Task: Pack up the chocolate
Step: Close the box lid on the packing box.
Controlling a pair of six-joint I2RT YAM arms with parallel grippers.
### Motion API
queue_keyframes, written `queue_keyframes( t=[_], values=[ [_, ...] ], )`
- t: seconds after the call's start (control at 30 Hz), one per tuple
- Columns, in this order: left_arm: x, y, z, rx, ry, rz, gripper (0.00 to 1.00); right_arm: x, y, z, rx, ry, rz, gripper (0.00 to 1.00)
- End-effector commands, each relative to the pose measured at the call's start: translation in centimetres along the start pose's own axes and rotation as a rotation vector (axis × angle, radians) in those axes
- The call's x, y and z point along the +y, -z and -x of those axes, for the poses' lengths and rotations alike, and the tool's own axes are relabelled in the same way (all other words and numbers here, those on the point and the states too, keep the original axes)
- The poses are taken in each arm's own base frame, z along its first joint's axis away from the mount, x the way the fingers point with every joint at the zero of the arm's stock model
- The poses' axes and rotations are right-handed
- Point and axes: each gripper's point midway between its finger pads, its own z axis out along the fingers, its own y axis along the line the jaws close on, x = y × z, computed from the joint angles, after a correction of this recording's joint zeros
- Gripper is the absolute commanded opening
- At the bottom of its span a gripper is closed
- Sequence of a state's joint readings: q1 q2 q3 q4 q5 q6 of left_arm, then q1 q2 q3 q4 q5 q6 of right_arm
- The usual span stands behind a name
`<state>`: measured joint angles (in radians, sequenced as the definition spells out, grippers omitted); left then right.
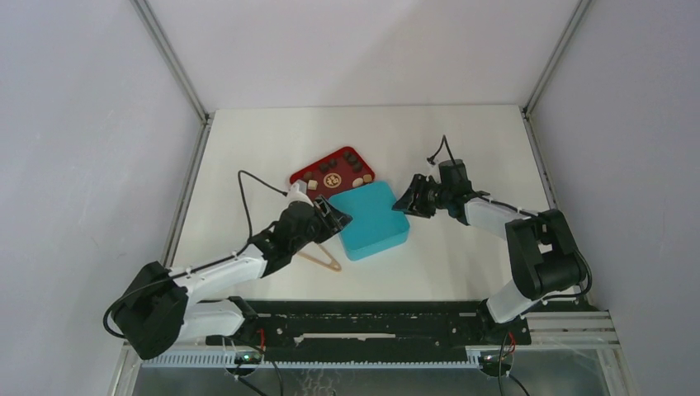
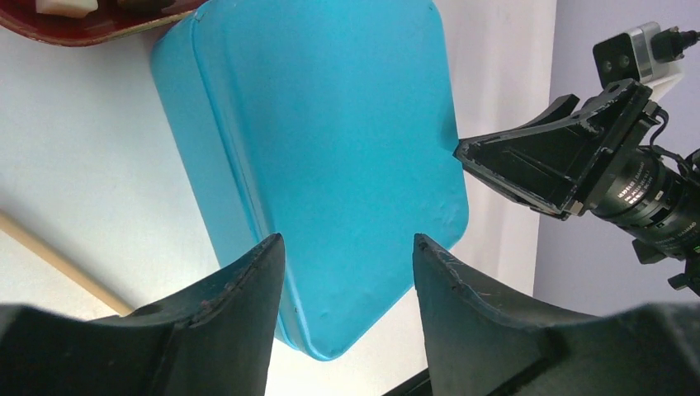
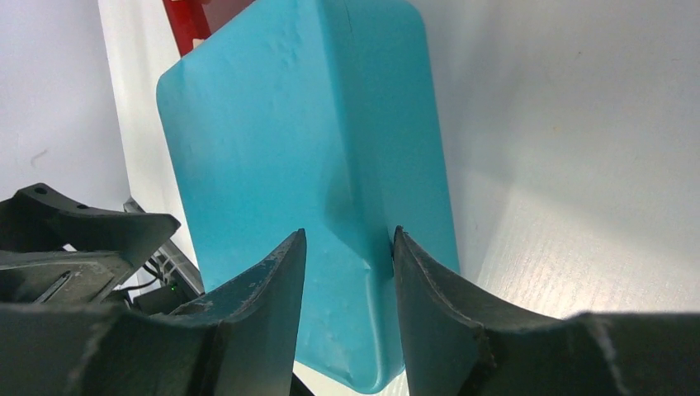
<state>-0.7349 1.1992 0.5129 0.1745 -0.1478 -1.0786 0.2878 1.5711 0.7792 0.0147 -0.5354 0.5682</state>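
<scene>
The chocolate (image 1: 334,177) lies as small dark and tan pieces on a red tray (image 1: 307,173) behind a closed teal box (image 1: 373,219). My left gripper (image 1: 337,216) is at the box's left edge. In the left wrist view the left gripper (image 2: 348,243) is open, with the box lid (image 2: 330,148) just beyond its tips and nothing between them. My right gripper (image 1: 406,202) is at the box's right edge. In the right wrist view the right gripper (image 3: 348,235) stands open astride a corner of the box (image 3: 289,140), one fingertip (image 3: 394,243) against the side wall.
Wooden tongs (image 1: 320,258) lie on the white table to the left of the box, under the left arm; one leg of the tongs (image 2: 58,260) shows in the left wrist view. The red tray's rim (image 2: 82,29) touches the box's far corner. Grey walls enclose the table.
</scene>
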Motion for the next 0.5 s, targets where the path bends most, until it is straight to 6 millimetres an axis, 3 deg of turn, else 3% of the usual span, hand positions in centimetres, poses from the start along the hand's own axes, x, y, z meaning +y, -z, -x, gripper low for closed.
queue_keyframes(
  t=[0.0,0.23,0.43,0.47],
  values=[
    [-1.4,1.2,1.1,-0.017,-0.060,-0.008,0.64,1.4,-0.2,0.8,-0.003,0.065,0.047,0.51],
    [-0.3,2.4,1.5,-0.029,-0.083,0.042,0.68,1.8,0.0,0.6,0.003,0.091,0.063,0.49],
    [1.2,1.4,1.4,-0.004,-0.081,0.076,0.67,2.1,0.1,0.3,0.010,0.114,0.064,0.47],
    [0.7,1.1,1.7,-0.009,-0.083,0.057,0.67,2.1,0.0,0.2,0.012,0.120,0.061,0.47]
  ],
)
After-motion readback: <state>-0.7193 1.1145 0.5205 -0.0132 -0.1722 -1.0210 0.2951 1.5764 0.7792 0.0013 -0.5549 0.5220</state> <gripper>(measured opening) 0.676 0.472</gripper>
